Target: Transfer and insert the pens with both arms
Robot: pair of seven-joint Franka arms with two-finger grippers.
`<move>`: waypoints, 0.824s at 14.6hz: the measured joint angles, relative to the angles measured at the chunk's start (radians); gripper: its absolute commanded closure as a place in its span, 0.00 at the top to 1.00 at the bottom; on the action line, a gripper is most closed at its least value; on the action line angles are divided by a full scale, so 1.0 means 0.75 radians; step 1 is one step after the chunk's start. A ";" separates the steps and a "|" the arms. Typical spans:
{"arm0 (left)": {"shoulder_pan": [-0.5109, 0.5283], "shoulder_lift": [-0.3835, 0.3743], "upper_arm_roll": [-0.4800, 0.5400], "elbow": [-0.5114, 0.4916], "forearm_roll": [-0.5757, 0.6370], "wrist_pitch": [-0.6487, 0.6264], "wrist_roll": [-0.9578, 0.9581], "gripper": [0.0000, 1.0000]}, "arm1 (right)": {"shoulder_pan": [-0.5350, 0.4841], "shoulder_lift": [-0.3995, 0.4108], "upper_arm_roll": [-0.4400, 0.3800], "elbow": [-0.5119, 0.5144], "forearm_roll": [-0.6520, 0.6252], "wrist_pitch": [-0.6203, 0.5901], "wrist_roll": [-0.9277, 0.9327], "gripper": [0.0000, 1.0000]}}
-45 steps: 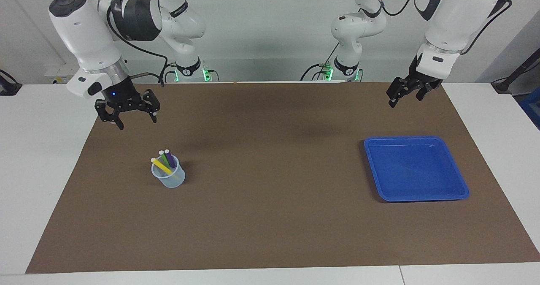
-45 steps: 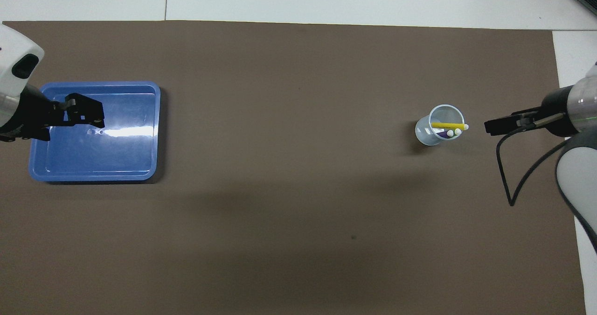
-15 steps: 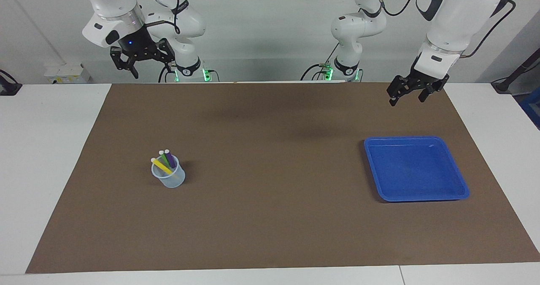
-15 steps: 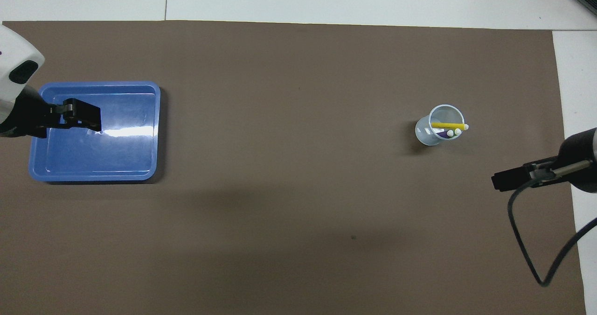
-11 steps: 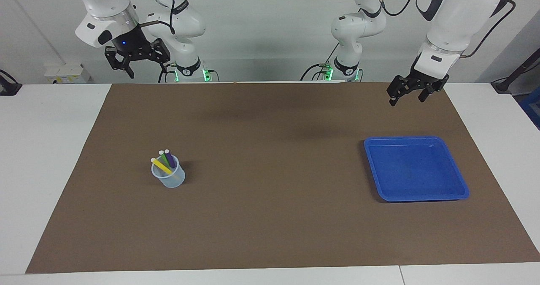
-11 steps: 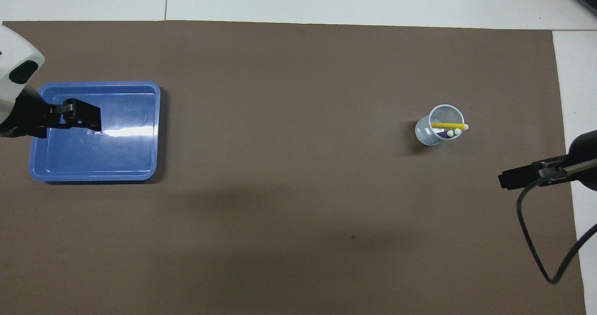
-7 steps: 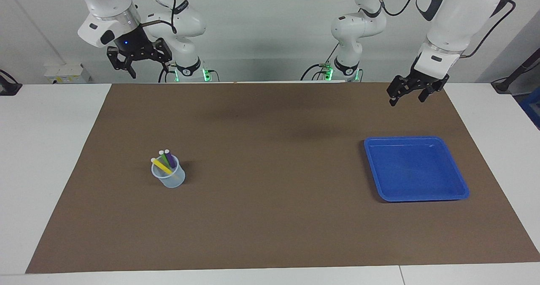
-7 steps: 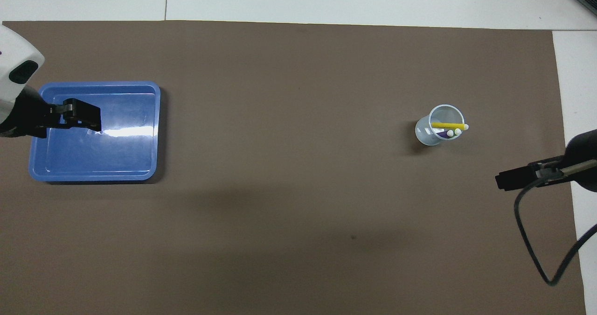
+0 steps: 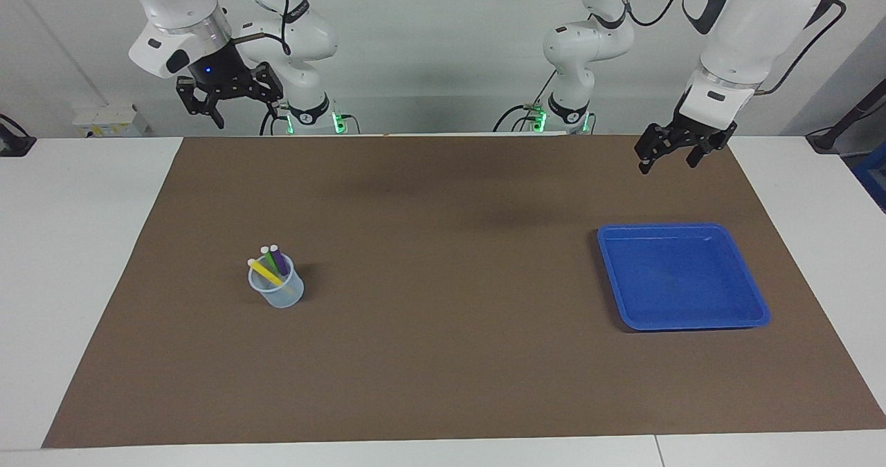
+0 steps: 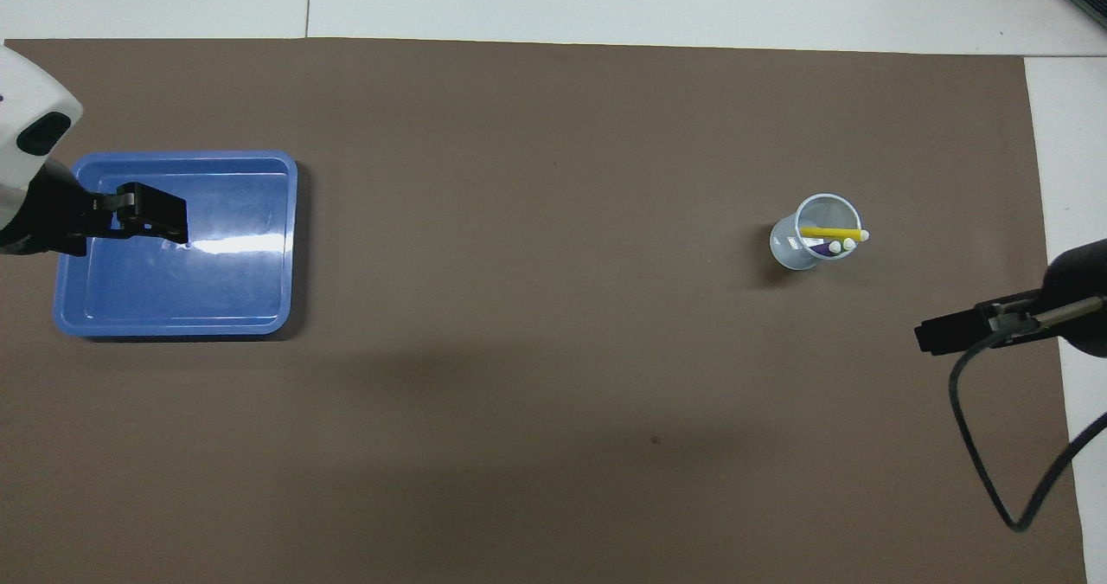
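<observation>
Three pens, yellow (image 9: 264,270), green (image 9: 268,257) and purple (image 9: 279,260), lean in a clear cup (image 9: 278,294) on the brown mat, toward the right arm's end. From overhead the yellow pen (image 10: 828,233) lies across the cup (image 10: 794,251), with the purple one (image 10: 822,252) under it. My right gripper (image 9: 230,109) hangs open and empty, high over the mat's edge at that end, well clear of the cup; it also shows overhead (image 10: 927,336). My left gripper (image 9: 667,159) hangs open and empty above the blue tray's end of the mat, and overhead (image 10: 163,219) it covers part of the tray.
A shallow blue tray (image 9: 682,280) with nothing in it lies on the mat toward the left arm's end, seen overhead (image 10: 173,294). The brown mat (image 9: 450,356) covers most of the white table. A black cable (image 10: 977,454) loops down from the right wrist.
The right gripper, which hung high over the mat three seconds ago, has risen and drawn back; over the last second it only drifted slightly. The left gripper, pens and tray have stayed put.
</observation>
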 measured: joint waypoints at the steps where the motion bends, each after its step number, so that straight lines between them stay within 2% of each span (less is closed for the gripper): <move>1: 0.000 0.000 0.000 0.000 0.000 0.000 0.000 1.00 | 0.000 0.000 -0.001 0.000 0.000 0.000 0.000 1.00; 7: 0.000 0.000 0.000 0.000 0.000 0.000 0.000 1.00 | -0.001 -0.006 -0.024 -0.033 0.000 0.002 0.000 1.00; 12: 0.000 0.000 0.000 0.000 0.000 0.000 0.000 1.00 | -0.006 -0.012 -0.027 -0.051 0.000 0.146 0.000 1.00</move>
